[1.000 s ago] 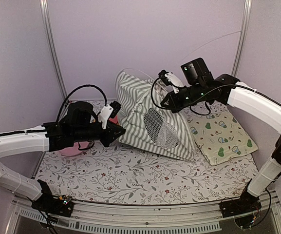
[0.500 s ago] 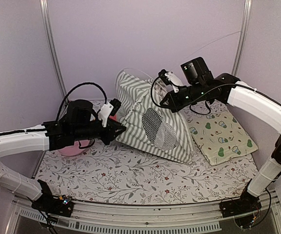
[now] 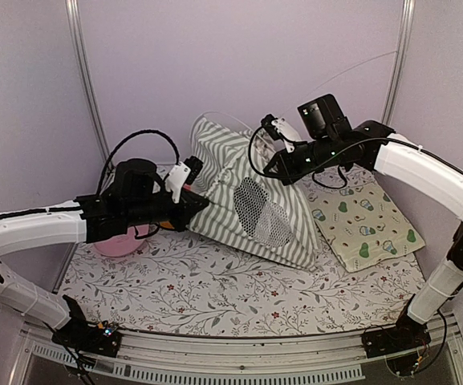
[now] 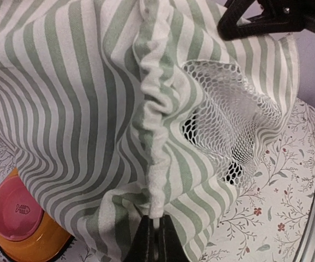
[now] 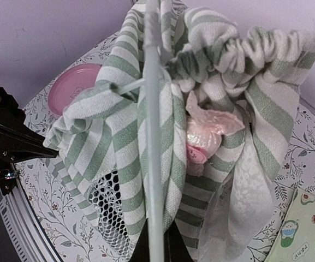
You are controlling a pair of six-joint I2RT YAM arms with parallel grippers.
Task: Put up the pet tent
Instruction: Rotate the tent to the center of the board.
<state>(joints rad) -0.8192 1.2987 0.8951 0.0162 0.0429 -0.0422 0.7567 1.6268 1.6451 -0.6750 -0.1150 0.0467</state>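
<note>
Your left gripper point(image 4: 156, 241) has its fingers point(image 4: 145, 244) pressed together on the gathered seam at the lower edge of the pet tent point(image 4: 81, 109), pinching the striped fabric. Just above those fingertips the ruched seam climbs straight up. To its right the round mesh window point(image 4: 228, 125) sags inward, and below left of the fingers the orange and pink bowl point(image 4: 21, 213) sits half under the cloth. Your right gripper point(image 5: 156, 246) is clamped on the striped cloth behind the thin white pole point(image 5: 153, 109), which runs up in front of its fingers past the bunched top of the tent. Beyond that pole, green and white folds hang on both sides, with something pale pink and crumpled inside that you cannot identify. From above, the tent point(image 3: 247, 200) slumps tilted between your two grippers, the left point(image 3: 201, 204) at its low edge and the right point(image 3: 273, 170) near its upper side. The avocado-print mat point(image 3: 367, 224) lies on the floral table cover point(image 3: 215, 297) past the right gripper.
</note>
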